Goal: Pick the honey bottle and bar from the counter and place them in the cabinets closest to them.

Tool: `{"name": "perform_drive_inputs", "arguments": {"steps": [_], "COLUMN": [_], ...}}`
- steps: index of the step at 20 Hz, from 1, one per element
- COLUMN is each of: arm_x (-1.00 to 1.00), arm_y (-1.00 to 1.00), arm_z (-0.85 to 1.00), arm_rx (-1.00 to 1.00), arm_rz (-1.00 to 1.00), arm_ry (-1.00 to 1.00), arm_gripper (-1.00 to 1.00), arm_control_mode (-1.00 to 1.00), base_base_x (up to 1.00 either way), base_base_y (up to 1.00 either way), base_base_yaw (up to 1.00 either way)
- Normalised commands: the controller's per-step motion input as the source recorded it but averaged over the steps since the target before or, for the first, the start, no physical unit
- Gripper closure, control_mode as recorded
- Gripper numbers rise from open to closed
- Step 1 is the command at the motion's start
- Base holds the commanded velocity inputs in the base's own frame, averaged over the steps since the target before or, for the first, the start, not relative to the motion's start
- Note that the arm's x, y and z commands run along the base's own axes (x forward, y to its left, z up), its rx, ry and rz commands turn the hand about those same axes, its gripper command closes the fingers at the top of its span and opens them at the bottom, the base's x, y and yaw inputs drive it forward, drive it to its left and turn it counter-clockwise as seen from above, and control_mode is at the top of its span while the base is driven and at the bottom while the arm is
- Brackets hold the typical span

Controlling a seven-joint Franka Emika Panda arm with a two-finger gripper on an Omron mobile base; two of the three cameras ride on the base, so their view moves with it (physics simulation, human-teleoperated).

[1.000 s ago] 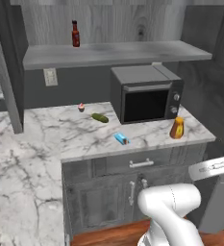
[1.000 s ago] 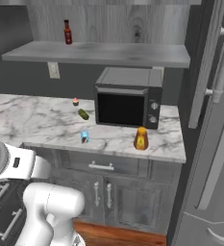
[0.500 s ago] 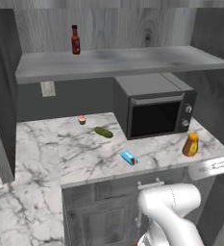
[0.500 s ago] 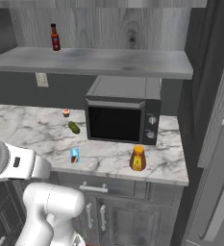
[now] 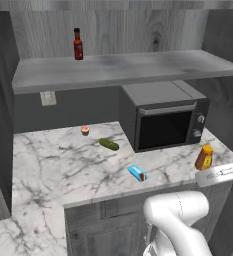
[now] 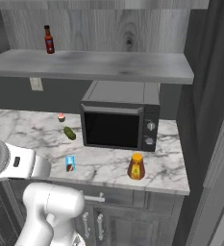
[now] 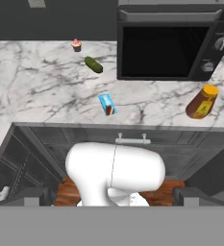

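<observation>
The honey bottle (image 5: 204, 158) (image 6: 136, 166) (image 7: 202, 102) stands near the right end of the marble counter (image 5: 38, 165) (image 6: 17, 134) (image 7: 36, 86), in front of the microwave's control side. The blue bar (image 5: 137, 173) (image 6: 70, 163) (image 7: 106, 104) lies flat near the counter's front edge. My gripper (image 7: 113, 198) is open, held back from the counter and well above the floor, with nothing between its fingers. Grey cabinet doors (image 6: 132, 221) and a drawer with a silver handle (image 7: 131, 140) sit under the counter. A grey wooden shelf (image 5: 113, 67) (image 6: 94, 62) runs above.
A black microwave (image 5: 163, 120) (image 6: 120, 122) (image 7: 166, 43) stands at the back right. A green pickle (image 5: 108, 144) (image 7: 93, 64) and a small cupcake (image 5: 85, 130) (image 7: 76, 45) lie left of it. A dark-red sauce bottle (image 5: 78, 44) (image 6: 49, 40) stands on the shelf. The fridge (image 6: 214, 120) bounds the right.
The base has driven straight toward the counter, so the whole scene has shifted and looms larger. The things on the counter have kept their places.
</observation>
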Motion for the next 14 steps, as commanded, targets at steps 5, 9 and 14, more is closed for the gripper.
{"name": "perform_drive_inputs", "arguments": {"steps": [5,9,14], "arm_x": [0.06,0.29,0.29], "arm_y": [0.01,0.13,0.11], "arm_z": [-0.09,-0.22,-0.19], "arm_rx": [0.00,0.00,0.00], "arm_rz": [0.00,0.00,0.00], "arm_ry": [0.00,0.00,0.00], "arm_gripper": [-1.00,-1.00,-1.00], "arm_control_mode": [-1.00,-1.00,-1.00], "base_base_x": [0.00,0.00,0.00], "base_base_y": [0.00,0.00,0.00], "base_base_yaw": [0.00,0.00,0.00]}}
